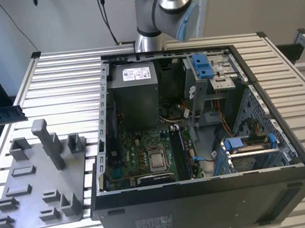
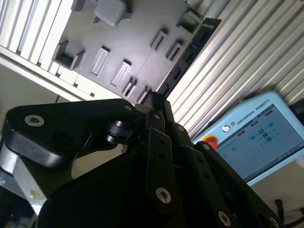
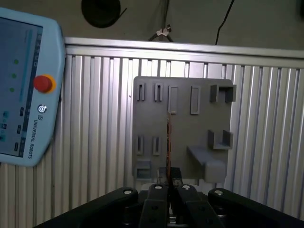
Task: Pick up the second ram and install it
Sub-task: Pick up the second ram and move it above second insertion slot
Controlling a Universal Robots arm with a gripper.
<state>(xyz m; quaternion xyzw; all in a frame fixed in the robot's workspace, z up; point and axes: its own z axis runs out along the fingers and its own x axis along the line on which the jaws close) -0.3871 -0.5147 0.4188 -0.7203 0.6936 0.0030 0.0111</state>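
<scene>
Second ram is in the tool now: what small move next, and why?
Probably start carrying it sideways toward the open black computer case. The tool is shut on the thin dark memory stick, which hangs high over the grey plastic holder tray, seemingly clear of it.

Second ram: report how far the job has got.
Done: the second ram is picked up, off the grey holder tray. In hand: the gripper holds it above the tray, fingers shut around its middle. Left: installing it; the open computer case sits beside the tray, and the ram is not yet in it.
</scene>
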